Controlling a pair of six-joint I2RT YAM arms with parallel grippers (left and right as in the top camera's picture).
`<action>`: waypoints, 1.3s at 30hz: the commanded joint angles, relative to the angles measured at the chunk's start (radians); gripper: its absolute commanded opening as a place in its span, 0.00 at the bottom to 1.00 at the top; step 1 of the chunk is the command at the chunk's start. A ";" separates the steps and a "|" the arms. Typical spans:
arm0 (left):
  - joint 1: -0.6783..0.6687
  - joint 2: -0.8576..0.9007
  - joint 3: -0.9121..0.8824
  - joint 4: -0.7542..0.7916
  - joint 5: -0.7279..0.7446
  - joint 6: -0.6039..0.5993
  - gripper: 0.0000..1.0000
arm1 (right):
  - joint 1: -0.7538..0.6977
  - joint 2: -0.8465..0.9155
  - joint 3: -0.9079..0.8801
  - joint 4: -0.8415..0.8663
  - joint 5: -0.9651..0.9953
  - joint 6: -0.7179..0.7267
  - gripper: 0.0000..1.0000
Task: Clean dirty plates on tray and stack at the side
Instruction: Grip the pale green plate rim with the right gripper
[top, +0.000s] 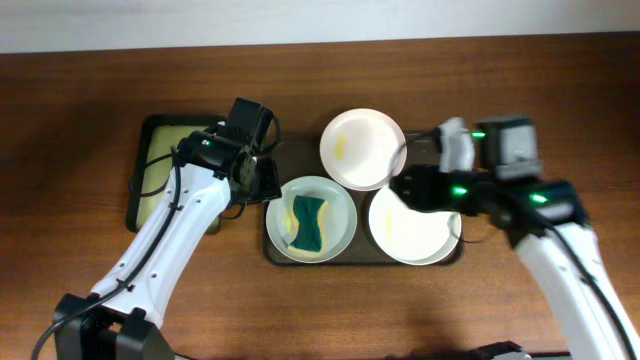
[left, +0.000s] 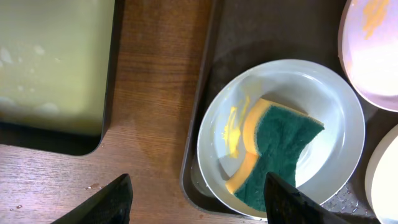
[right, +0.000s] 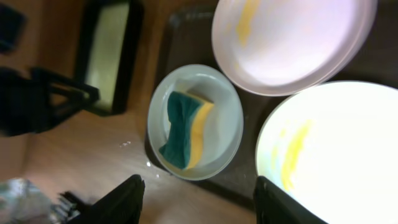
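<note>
The dark brown tray (top: 350, 262) holds three white plates. The front left plate (top: 340, 235) carries a green and yellow sponge (top: 308, 222) and a yellow smear. The back plate (top: 363, 148) and the front right plate (top: 415, 230) have faint yellow smears. My left gripper (top: 262, 185) is open and empty above the tray's left rim, just left of the sponge plate (left: 311, 93). My right gripper (top: 415, 190) is open and empty above the gap between the back and front right plates. In the right wrist view the sponge (right: 186, 130) lies in the left plate (right: 224, 124).
A smaller black tray with yellowish-green lining (top: 165, 150) stands left of the brown tray, under my left arm. It also shows in the left wrist view (left: 50, 62). Bare wooden table lies in front of and to the right of the tray.
</note>
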 joint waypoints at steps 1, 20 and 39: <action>0.005 -0.018 0.007 0.000 0.007 0.009 0.67 | 0.155 0.138 0.010 0.062 0.274 0.146 0.62; 0.005 -0.018 0.007 -0.003 0.007 0.009 0.72 | 0.240 0.565 0.008 0.292 0.270 0.095 0.43; -0.021 -0.017 -0.163 0.100 0.248 0.096 0.84 | 0.239 0.630 0.006 0.293 0.257 0.096 0.08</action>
